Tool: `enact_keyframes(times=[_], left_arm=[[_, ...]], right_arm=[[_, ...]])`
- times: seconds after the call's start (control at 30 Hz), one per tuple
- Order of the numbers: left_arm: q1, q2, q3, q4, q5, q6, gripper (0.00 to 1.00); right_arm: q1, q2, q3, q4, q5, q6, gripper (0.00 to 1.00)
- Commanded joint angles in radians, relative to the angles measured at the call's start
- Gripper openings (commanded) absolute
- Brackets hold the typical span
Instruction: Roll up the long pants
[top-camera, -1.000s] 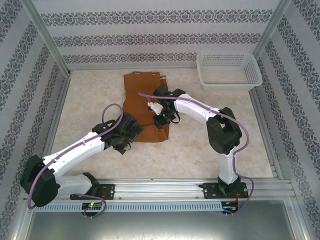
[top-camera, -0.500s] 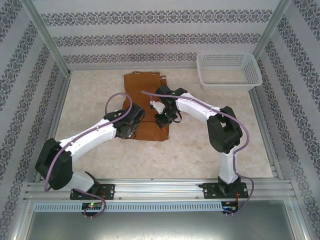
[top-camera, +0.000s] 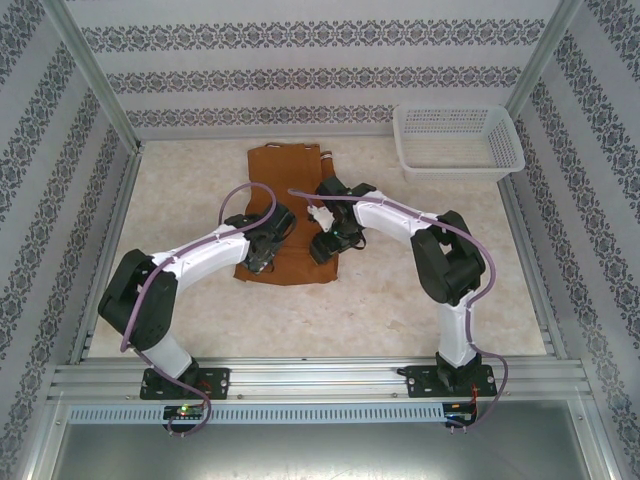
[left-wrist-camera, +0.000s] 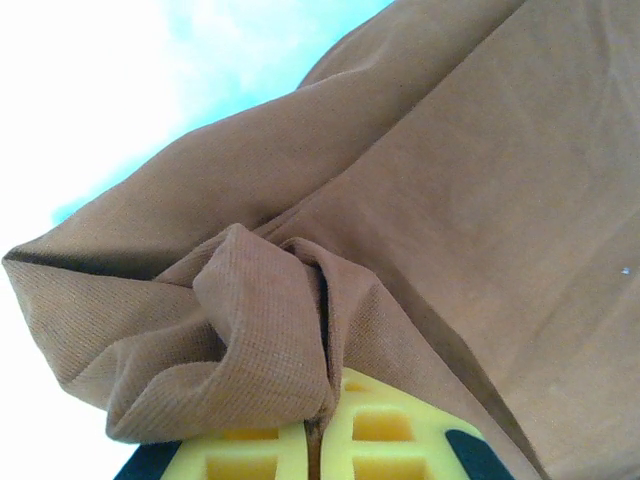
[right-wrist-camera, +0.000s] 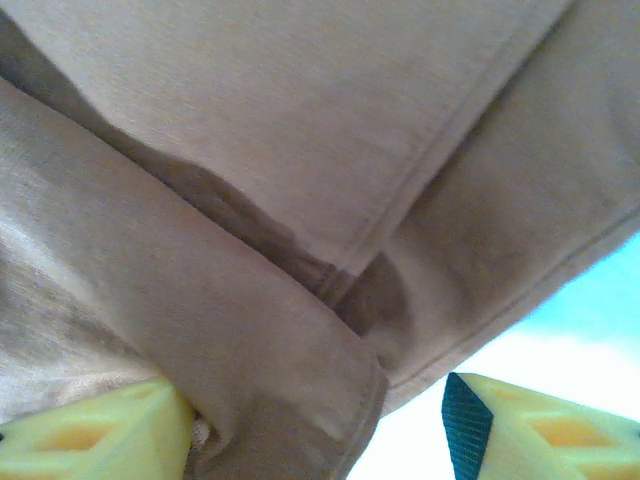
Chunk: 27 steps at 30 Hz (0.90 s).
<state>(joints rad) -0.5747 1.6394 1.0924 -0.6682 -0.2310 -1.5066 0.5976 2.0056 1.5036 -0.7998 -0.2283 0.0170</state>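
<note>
My L gripper (left-wrist-camera: 315, 438) is clenched on the long pants (top-camera: 285, 172). The 2 yellow L fingers (left-wrist-camera: 385, 432) press side by side, w/ a bunched fold of the rust-brown cloth pinched in the thin gap btw them. The fold puffs up right above the fingertips, a soft lump w/ a dark crease down the middle. Past the lump, up and to the right of the fingers, the cloth goes flat and smooth. Up and to the left of them is the bright pale table (left-wrist-camera: 90, 90).

My R gripper (right-wrist-camera: 315, 430) is let go. The 2 yellow R fingers (right-wrist-camera: 95, 432) stand wide apart and squeeze nothing. A thick folded edge of the pants w/ a sewn hem lies btw them, close to one finger; can't tell if it touches. The other finger is clear of the cloth, w/ bare table next to it. Above both fingers more brown cloth lies in layers.

From the top cam, both grippers sit on the near end of the pants, L at the near left corner, R by the near right edge, w/ cloth btw them. The rest of the pants lies flat past my fingers, toward the far wall. A white basket (top-camera: 458, 140) stands well past the R fingers in the far right corner, apart from the pants.
</note>
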Motion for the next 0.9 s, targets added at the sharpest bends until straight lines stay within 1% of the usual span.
enact_keyframes(times=[0.0,0.03,0.07,0.1,0.23,0.37,0.53,0.6,0.67,0.73,0.77,0.8,0.83,0.87], left_arm=[[0.013,0.018,-0.026,-0.071,-0.02,0.013,0.04],[0.013,0.019,-0.027,-0.073,-0.022,0.013,0.05],[0.013,0.02,-0.027,-0.074,-0.022,0.014,0.05],[0.013,0.022,-0.026,-0.077,-0.024,0.013,0.05],[0.013,0.032,-0.026,-0.077,-0.021,0.013,0.05],[0.013,0.046,-0.023,-0.076,-0.009,0.017,0.05],[0.013,0.044,-0.027,-0.08,-0.011,0.017,0.07],[0.015,0.039,-0.033,-0.082,-0.018,0.017,0.09],[0.017,0.035,-0.041,-0.085,-0.023,0.016,0.12],[0.021,0.025,-0.057,-0.092,-0.035,0.015,0.17],[0.024,0.017,-0.069,-0.095,-0.045,0.012,0.22],[0.031,0.005,-0.085,-0.097,-0.055,0.006,0.29],[0.037,-0.009,-0.1,-0.093,-0.062,0.002,0.41],[0.045,-0.028,-0.12,-0.086,-0.067,-0.005,0.65]], right_arm=[[0.006,-0.134,-0.003,-0.062,0.07,0.029,0.58],[0.012,-0.165,-0.002,-0.061,0.053,0.038,0.39],[0.025,-0.198,-0.005,-0.053,0.042,0.052,0.05],[0.038,-0.218,-0.008,-0.043,0.036,0.065,0.0],[0.11,-0.248,-0.005,-0.018,0.024,0.111,0.0],[0.147,-0.196,-0.034,0.034,-0.004,0.136,0.0],[0.154,-0.074,-0.071,0.084,-0.033,0.145,0.0],[0.151,-0.031,-0.089,0.103,-0.027,0.142,0.0],[0.138,0.015,-0.097,0.106,-0.02,0.142,0.0],[0.124,0.049,-0.109,0.121,-0.034,0.146,0.0],[0.117,0.062,-0.116,0.132,-0.045,0.15,0.0],[0.113,0.073,-0.119,0.143,-0.058,0.156,0.0],[0.11,0.079,-0.123,0.15,-0.063,0.161,0.0],[0.11,0.086,-0.123,0.155,-0.068,0.163,0.0]])
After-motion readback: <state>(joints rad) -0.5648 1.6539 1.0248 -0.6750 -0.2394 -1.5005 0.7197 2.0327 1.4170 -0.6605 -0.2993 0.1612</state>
